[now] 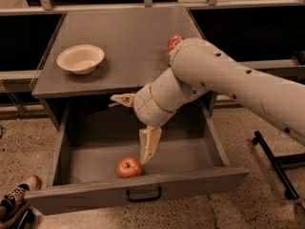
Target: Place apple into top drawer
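The apple [129, 167] is small and red-orange and lies on the floor of the open top drawer [86, 162], near the front, just left of centre. The drawer is pulled out, with its grey front panel [200, 184] and black handle [143, 194] towards me. My gripper [129, 129] hangs over the drawer, above and slightly right of the apple. It is open and empty: one finger [149, 146] points down beside the apple, the other [123, 99] points left under the tabletop edge.
A cream bowl [80, 58] sits on the grey cabinet top [128, 37] at the left. A red-and-silver can [173, 42] stands at the right, partly hidden by my arm. A shoe [14, 197] is at the floor's lower left. A black stand leg [274, 161] is at the right.
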You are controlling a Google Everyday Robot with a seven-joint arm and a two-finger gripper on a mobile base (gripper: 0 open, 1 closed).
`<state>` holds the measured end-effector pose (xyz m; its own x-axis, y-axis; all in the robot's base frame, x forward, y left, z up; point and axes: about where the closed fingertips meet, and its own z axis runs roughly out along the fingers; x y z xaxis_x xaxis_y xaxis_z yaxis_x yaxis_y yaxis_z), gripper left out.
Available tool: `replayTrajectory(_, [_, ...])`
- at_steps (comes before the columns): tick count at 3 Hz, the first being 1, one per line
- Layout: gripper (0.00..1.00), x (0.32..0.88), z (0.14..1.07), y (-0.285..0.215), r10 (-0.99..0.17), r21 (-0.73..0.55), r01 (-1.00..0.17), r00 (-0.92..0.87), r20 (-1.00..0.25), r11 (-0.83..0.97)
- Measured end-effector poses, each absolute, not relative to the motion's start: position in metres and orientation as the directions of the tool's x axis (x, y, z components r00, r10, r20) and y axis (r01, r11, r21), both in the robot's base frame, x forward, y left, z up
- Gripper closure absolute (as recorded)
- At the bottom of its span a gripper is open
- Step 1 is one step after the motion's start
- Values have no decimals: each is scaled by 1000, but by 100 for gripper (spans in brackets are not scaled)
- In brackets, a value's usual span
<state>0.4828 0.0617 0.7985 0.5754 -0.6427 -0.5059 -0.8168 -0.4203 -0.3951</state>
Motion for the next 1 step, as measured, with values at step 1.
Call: replayTrajectory(1, [0,483,798,62,-643,-395,-817,575,-506,-420])
